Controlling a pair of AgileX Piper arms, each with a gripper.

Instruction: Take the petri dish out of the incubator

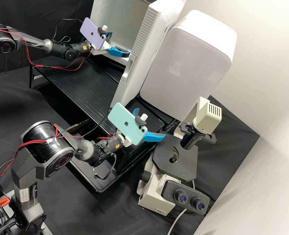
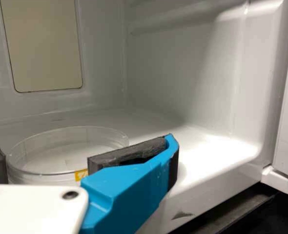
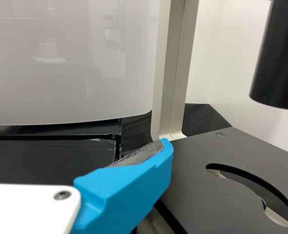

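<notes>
The clear round petri dish (image 2: 61,153) rests on the white floor of the incubator (image 2: 207,97), near its front opening. My left gripper (image 2: 80,156) is inside that opening, with one blue finger (image 2: 134,175) near the dish's one side and the dark pad of the other near the opposite side, still open. From above, the left gripper (image 1: 118,44) sits at the incubator's mouth beside the open door (image 1: 141,55). My right gripper (image 1: 149,125) hangs open and holds nothing, beside the microscope stage (image 3: 241,165), its blue finger (image 3: 134,175) over the stage's edge.
A second white box (image 1: 190,62) stands right of the incubator door. The microscope (image 1: 180,163) stands at the front right, its black condenser (image 3: 280,53) above the stage. A long black platform (image 1: 85,88) runs under both arms. Red cables trail along the arms.
</notes>
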